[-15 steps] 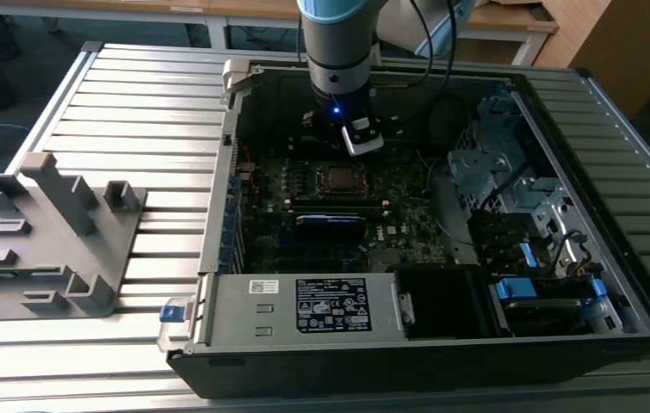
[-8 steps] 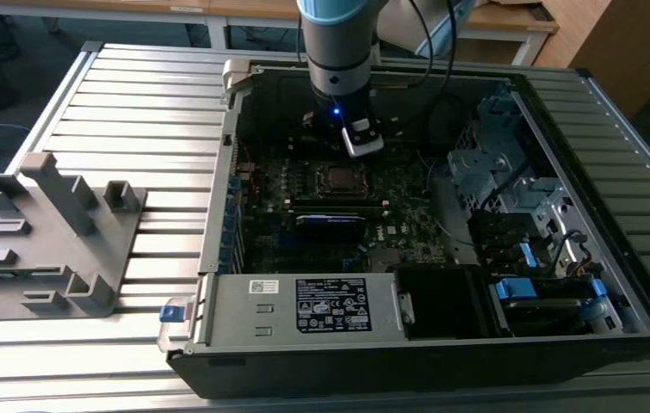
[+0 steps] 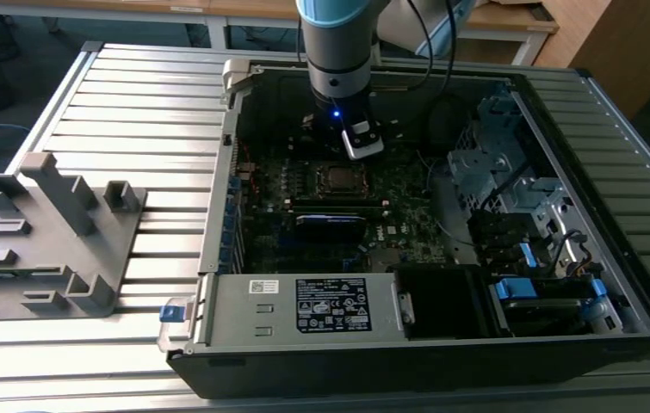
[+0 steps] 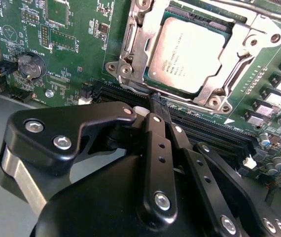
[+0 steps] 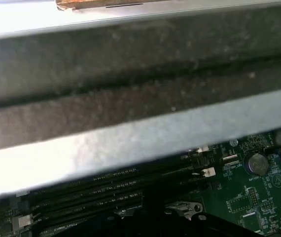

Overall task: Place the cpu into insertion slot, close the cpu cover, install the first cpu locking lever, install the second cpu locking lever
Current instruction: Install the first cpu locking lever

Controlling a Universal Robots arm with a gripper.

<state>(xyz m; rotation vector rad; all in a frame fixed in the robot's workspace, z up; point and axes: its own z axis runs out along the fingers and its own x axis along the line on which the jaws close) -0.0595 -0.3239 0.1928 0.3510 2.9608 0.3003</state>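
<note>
- The cpu (image 4: 190, 52) lies flat in the slot (image 4: 135, 54) on the board (image 4: 71, 29), grey top up
- The cover (image 4: 251, 42) is down around the cpu, its silver frame bordering the chip on all sides
- The gripper (image 4: 156, 101) hovers just beside the slot's edge, over the long black memory slots (image 4: 214, 131); its fingers (image 4: 158, 118) are pressed together and grasp nothing
- In the exterior view the arm (image 3: 342, 52) reaches down into the open case (image 3: 600, 198), near its far wall
</note>
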